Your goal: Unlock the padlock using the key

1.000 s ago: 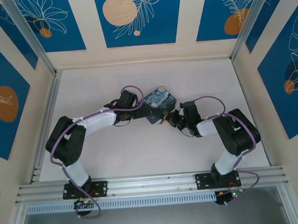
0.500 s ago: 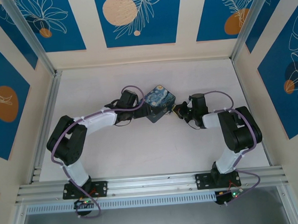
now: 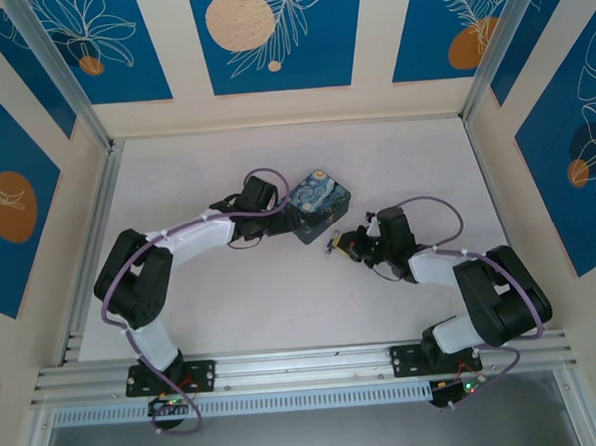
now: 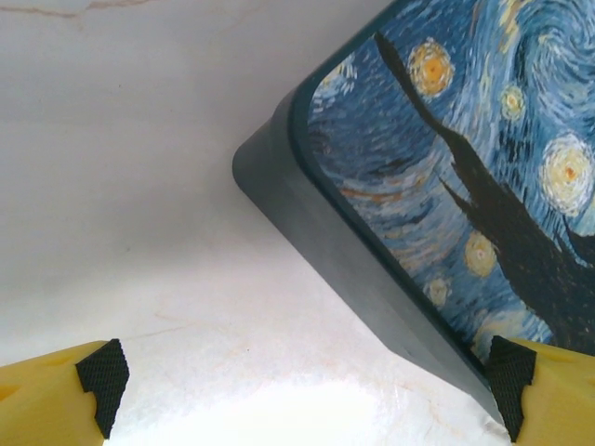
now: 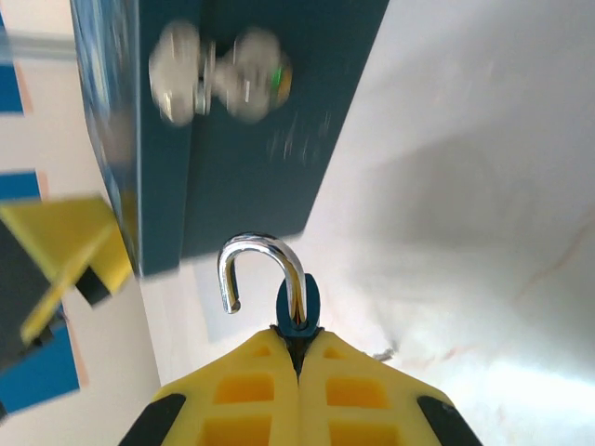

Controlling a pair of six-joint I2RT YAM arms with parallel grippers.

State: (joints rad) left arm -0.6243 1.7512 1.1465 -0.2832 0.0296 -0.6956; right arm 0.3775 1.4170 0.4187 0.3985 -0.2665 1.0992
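My right gripper (image 5: 297, 342) is shut on the small blue padlock (image 5: 299, 311). Its silvery shackle (image 5: 270, 249) stands swung open and hooks nothing. From above, the right gripper (image 3: 345, 244) holds the padlock (image 3: 334, 246) just off the lower right side of the dark-blue swirly box (image 3: 319, 204). A blurred silver latch (image 5: 221, 74) shows on the box's side (image 5: 260, 149). My left gripper (image 4: 307, 386) is open at the box's (image 4: 437, 186) left corner, with one pad (image 4: 511, 372) against the box's edge. The key is hidden.
The left gripper's yellow finger (image 5: 74, 246) shows beside the box in the right wrist view. Bare white table (image 3: 282, 294) lies in front of both grippers. Patterned walls and aluminium rails (image 3: 305, 362) close in the workspace.
My right gripper has drawn back from the box toward the near side, carrying the padlock with its shackle open. The left arm and the box have stayed put.
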